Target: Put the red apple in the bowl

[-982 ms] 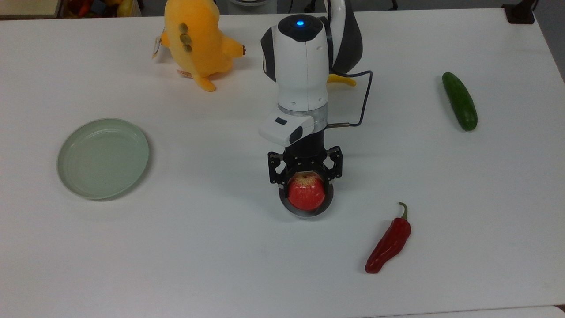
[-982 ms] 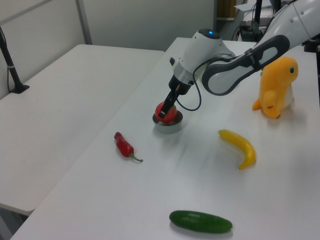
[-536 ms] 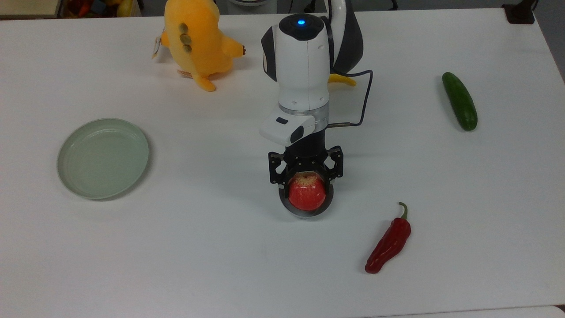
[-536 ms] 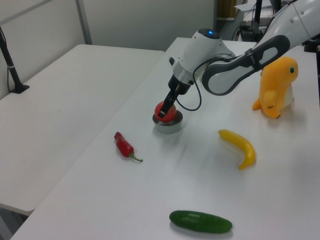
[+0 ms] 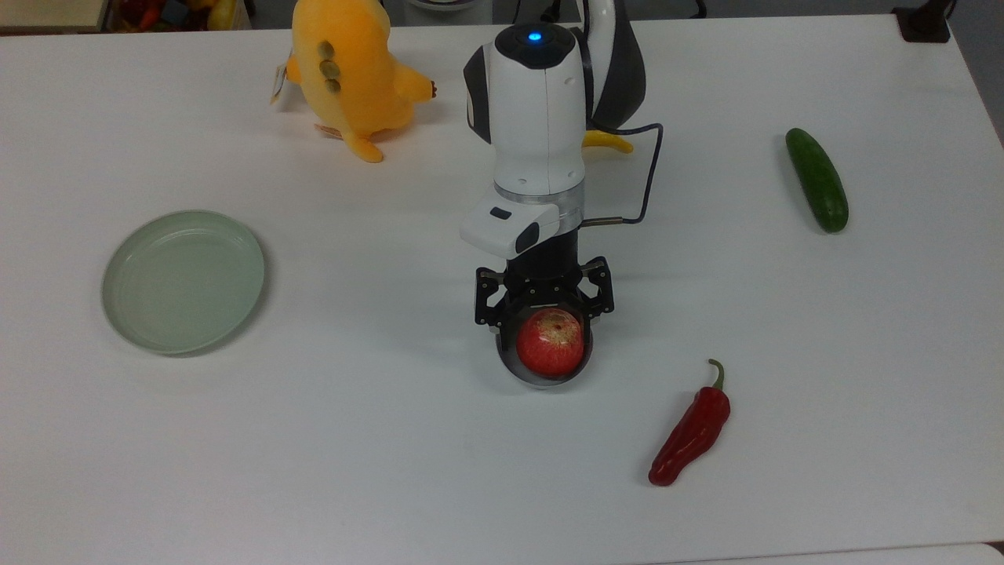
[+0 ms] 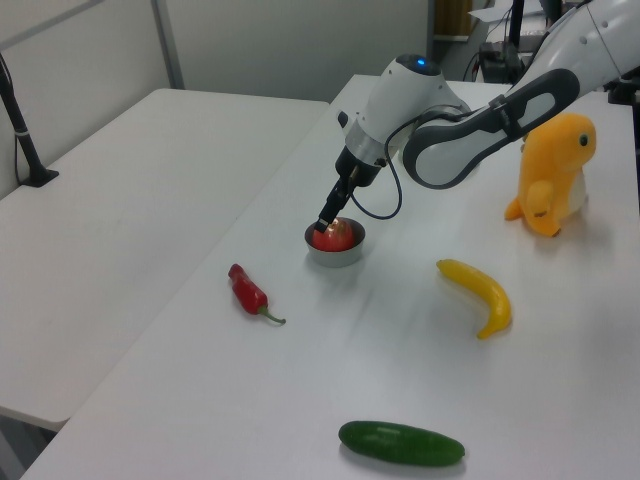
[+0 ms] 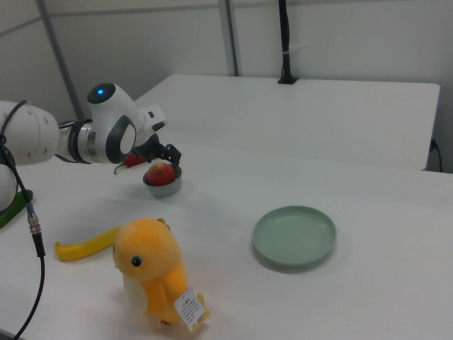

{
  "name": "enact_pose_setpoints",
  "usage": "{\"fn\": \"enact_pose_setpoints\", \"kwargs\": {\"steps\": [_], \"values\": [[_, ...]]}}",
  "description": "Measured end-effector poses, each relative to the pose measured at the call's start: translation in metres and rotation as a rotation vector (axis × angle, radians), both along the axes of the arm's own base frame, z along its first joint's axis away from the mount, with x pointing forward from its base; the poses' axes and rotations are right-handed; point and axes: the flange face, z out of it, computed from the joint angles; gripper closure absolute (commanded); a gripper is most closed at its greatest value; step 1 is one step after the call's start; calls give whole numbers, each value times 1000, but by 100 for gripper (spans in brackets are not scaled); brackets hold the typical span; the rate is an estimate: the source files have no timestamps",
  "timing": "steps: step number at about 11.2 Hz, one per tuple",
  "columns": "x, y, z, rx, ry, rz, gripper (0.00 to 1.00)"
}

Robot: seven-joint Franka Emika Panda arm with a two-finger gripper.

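Observation:
The red apple [image 5: 551, 345] sits inside the small grey-blue bowl [image 5: 541, 382] near the table's middle, its pale stem patch turned up. My gripper [image 5: 547, 320] hangs just above the apple's far edge, open, with the jaws spread to either side and the apple's top loose between them. The left view has the fingers [image 6: 329, 214] down at the top of the apple [image 6: 335, 236], which rests low in the bowl [image 6: 335, 256]. In the right view the gripper [image 7: 167, 156] stands behind the apple [image 7: 161, 172] and bowl [image 7: 163, 188].
A dark red chili pepper [image 5: 690, 431] lies to the top view's right of the bowl. A cucumber [image 5: 817, 190] lies far right, a pale green plate [image 5: 183, 280] left, a yellow plush toy [image 5: 345, 71] at the back. A banana [image 6: 480, 295] lies under the arm.
The gripper let go of the apple and rose a little. The apple dropped lower into the bowl and rolled so its stem patch faces up.

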Motion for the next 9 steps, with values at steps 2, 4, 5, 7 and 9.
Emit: {"fn": "enact_pose_setpoints", "kwargs": {"steps": [2,4,5,7,9], "values": [[0,-1,3,1,-4,-1,0],[-1,-9,25,3,-8,-12,0],[-4,-19,46,-1,20,-26,0],[-23,-40,105,-13,106,-52,0],[-59,-71,174,-23,217,-93,0]]}}
